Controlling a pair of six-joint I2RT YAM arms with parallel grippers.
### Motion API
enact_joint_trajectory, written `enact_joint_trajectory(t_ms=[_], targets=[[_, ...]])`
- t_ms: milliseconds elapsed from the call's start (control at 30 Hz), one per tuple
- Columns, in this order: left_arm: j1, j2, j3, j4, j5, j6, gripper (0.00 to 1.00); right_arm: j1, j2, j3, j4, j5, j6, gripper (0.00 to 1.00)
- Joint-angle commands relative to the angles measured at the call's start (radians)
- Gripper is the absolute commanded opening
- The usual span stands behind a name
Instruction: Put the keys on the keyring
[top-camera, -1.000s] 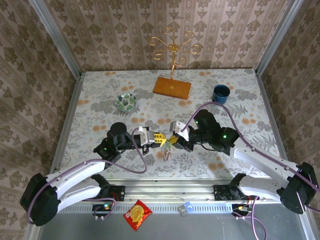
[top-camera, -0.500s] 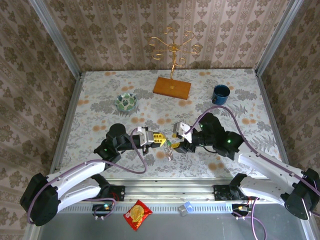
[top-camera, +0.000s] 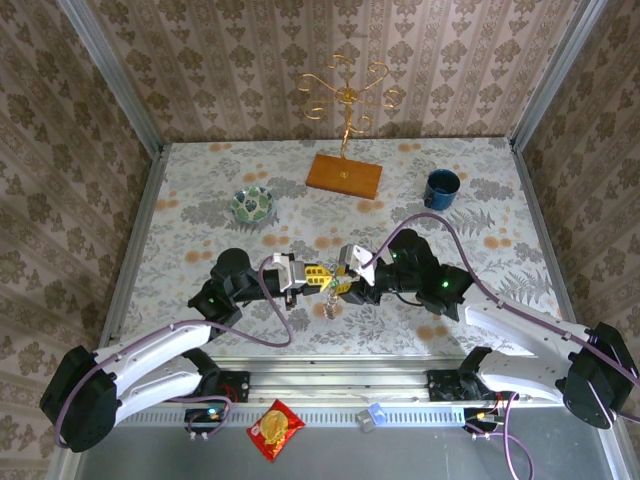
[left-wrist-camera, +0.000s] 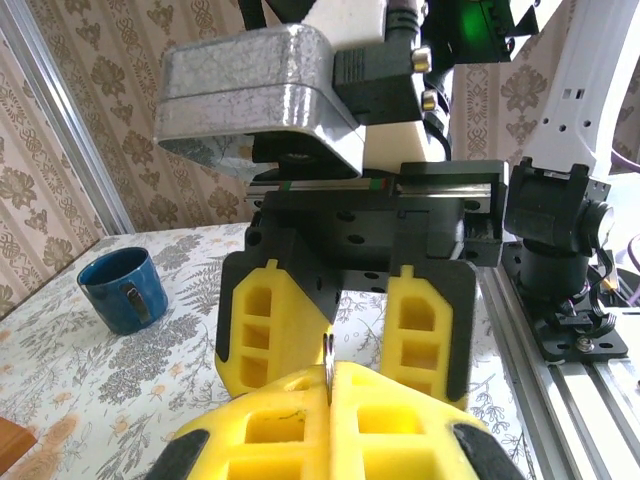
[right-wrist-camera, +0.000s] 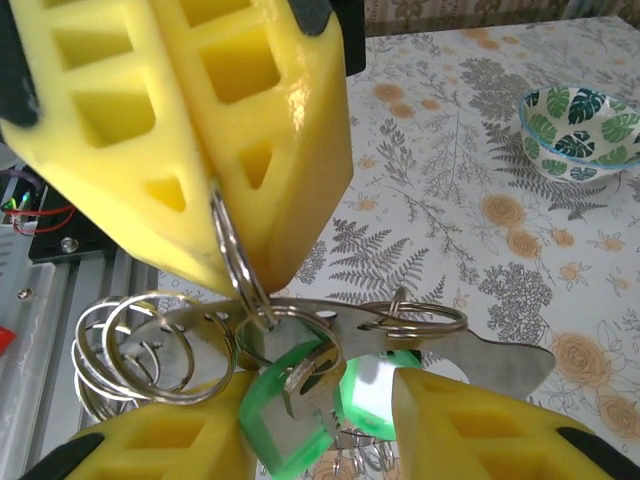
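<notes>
My left gripper (top-camera: 316, 277) is shut on a thin metal keyring (right-wrist-camera: 236, 262), whose edge pokes up between its yellow fingers (left-wrist-camera: 327, 358). From that ring hang a flat silvery bar (right-wrist-camera: 470, 355) with several more rings and two green-headed keys (right-wrist-camera: 290, 425). My right gripper (top-camera: 341, 288) faces the left one, tip to tip. Its jaws stand apart, with the green keys between them and touching its pads (right-wrist-camera: 470, 430). Whether they are pinched is unclear. In the top view the bunch dangles below both grippers (top-camera: 330, 305).
A blue mug (top-camera: 441, 186) stands at the back right and a leaf-patterned bowl (top-camera: 253, 205) at the back left. A gold wire stand on a wooden base (top-camera: 344, 175) is at the back centre. A red snack packet (top-camera: 275, 428) lies beyond the front rail.
The right gripper drew back to the right, then came in again against the left gripper's tips. Its jaws widened and then narrowed somewhat. The left arm stayed put, still shut on the ring.
</notes>
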Motion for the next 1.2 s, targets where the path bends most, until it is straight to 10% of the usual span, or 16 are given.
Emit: enact_joint_trajectory(t_ms=[0, 333, 733, 1000, 1167], targets=[[0.001, -0.005, -0.007, 0.061, 0.003, -0.026, 0.00, 0.008, -0.013, -0.019, 0.077, 0.035, 0.006, 0.30], [0.000, -0.027, 0.002, -0.022, -0.009, 0.019, 0.00, 0.007, -0.080, 0.032, -0.079, 0.091, -0.073, 0.04], [0.000, -0.035, 0.024, -0.146, -0.061, 0.095, 0.00, 0.008, -0.089, 0.130, -0.210, 0.095, -0.120, 0.00], [0.003, -0.099, -0.021, -0.101, -0.155, 0.076, 0.49, 0.009, -0.084, 0.199, -0.276, 0.136, -0.126, 0.00], [0.003, -0.224, -0.084, -0.092, -0.311, 0.033, 0.59, 0.014, -0.040, 0.235, -0.323, 0.173, -0.127, 0.00]])
